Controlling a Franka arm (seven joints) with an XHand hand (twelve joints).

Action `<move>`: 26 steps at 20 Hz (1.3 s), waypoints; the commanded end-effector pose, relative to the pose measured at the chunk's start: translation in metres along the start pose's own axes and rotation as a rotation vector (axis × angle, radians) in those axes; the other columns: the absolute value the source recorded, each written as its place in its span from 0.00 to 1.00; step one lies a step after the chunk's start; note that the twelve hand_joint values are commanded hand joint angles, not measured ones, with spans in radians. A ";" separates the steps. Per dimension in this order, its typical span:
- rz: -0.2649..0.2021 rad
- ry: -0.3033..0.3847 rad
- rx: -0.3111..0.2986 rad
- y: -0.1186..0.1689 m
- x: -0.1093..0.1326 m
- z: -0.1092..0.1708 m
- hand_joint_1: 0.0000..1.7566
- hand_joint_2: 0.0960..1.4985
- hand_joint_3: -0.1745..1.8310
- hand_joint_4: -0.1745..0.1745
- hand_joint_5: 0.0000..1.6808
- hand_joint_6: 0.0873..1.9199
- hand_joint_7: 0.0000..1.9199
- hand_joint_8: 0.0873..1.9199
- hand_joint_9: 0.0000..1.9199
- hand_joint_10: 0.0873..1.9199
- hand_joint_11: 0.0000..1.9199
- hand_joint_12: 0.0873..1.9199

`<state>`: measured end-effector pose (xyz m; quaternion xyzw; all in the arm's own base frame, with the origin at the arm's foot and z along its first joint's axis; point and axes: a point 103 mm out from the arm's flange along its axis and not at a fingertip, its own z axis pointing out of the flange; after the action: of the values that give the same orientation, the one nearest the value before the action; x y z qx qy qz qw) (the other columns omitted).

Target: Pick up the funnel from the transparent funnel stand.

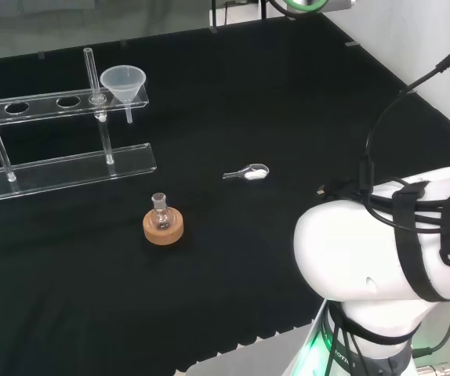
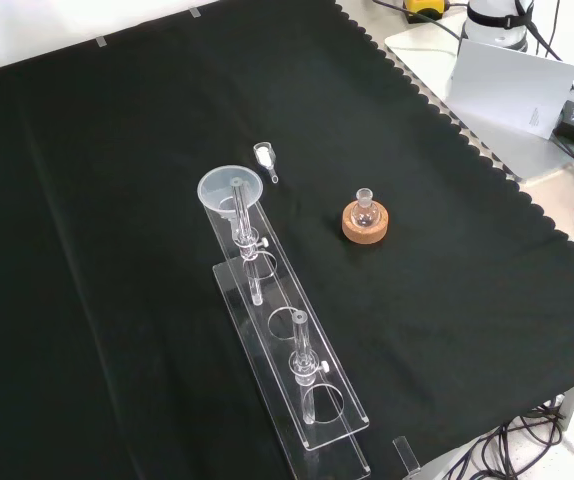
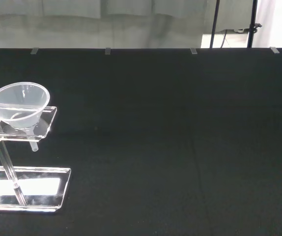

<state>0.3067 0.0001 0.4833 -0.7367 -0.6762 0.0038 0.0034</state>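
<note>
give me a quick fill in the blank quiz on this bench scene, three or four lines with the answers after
1. The funnel sits in a hole at the end of the clear ____.
2. The small round flask stands upright on a ____ ring.
3. In the head view, the small scoop lies on the cloth to the ____ of the flask.
4. The bench is covered with a ____ cloth.

Missing words: funnel stand; cork; right; black
</note>
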 end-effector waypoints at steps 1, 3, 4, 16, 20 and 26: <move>-0.002 -0.010 -0.005 0.004 0.001 0.002 0.03 0.29 0.30 0.73 0.00 0.00 0.00 0.00 0.00 0.00 0.00 0.09; -0.009 -0.001 -0.005 0.011 0.003 0.006 0.04 0.34 0.24 0.73 0.00 0.00 0.00 0.00 0.00 0.00 0.00 0.02; -0.013 -0.001 -0.007 0.014 0.005 0.008 0.04 0.35 0.23 0.74 0.00 0.00 0.00 0.00 0.00 0.00 0.00 0.01; -0.093 0.021 -0.021 0.045 0.035 0.025 0.07 0.37 0.19 0.72 0.00 0.00 0.00 0.00 0.00 0.00 0.00 0.01; -0.120 0.031 -0.023 0.059 0.044 0.037 0.08 0.39 0.16 0.70 0.00 0.00 0.00 0.00 0.00 0.00 0.00 0.03; -0.149 0.026 -0.042 0.079 0.056 0.060 0.09 0.41 0.13 0.69 0.00 0.00 0.00 0.00 0.00 0.00 0.00 0.10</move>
<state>0.3755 0.0388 0.4381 -0.6952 -0.7187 -0.0139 0.0008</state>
